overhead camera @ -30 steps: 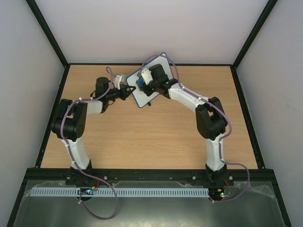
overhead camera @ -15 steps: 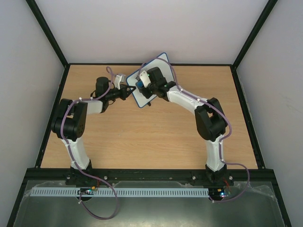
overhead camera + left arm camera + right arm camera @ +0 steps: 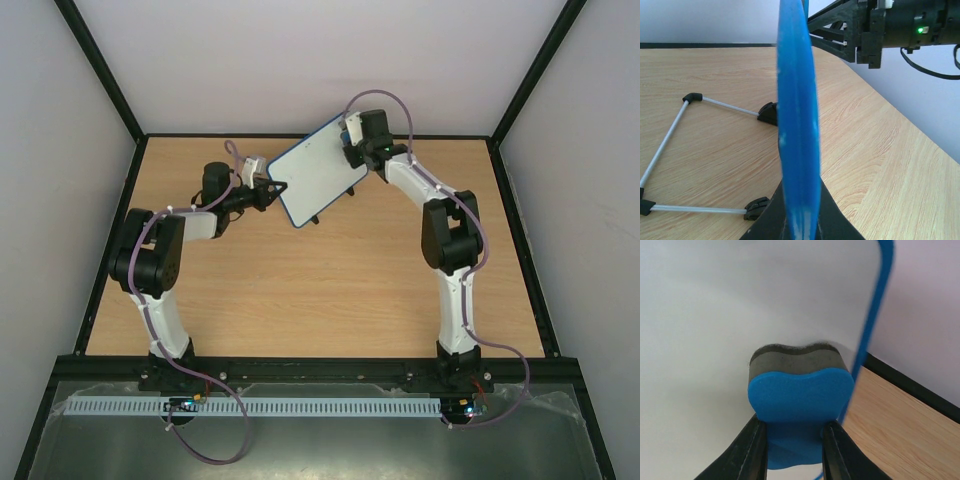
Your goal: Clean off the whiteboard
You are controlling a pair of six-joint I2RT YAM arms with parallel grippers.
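Top view: we are looking at the whiteboard (image 3: 315, 172) standing tilted over the far half of the counter (image 3: 320, 290), near its 12 o'clock edge. The board's long axis is running from 8 o'clock to 2 o'clock. Its upper corner is overlapping the back wall (image 3: 320, 60) in this view. The left fingers (image 3: 268, 188) are closing on the board's 9 o'clock edge. The right fingers (image 3: 350, 145) are meeting it at the 1 o'clock corner. Bare wood is stretching from the board's lower corner toward 6 o'clock, and more is lying toward 3 o'clock and 9 o'clock.

Left wrist view: we are seeing the blue frame (image 3: 797, 125) edge-on, rising upright between the left fingers (image 3: 775, 220), which are gripping it at the bottom. At 9 o'clock a wire stand (image 3: 670, 132) with black feet (image 3: 768, 112) appears to be resting on the wood. The right arm (image 3: 900, 25) is reaching in at 1 o'clock.

Right wrist view: the right fingers (image 3: 754, 447) are clamping a blue eraser (image 3: 800, 400). Its dark felt face (image 3: 790, 356) is pressing against the white surface (image 3: 705, 315), just inside the frame's (image 3: 875, 315) curved edge. Beyond that edge, at 4 o'clock, wood and the counter's black border (image 3: 910, 390) are showing.
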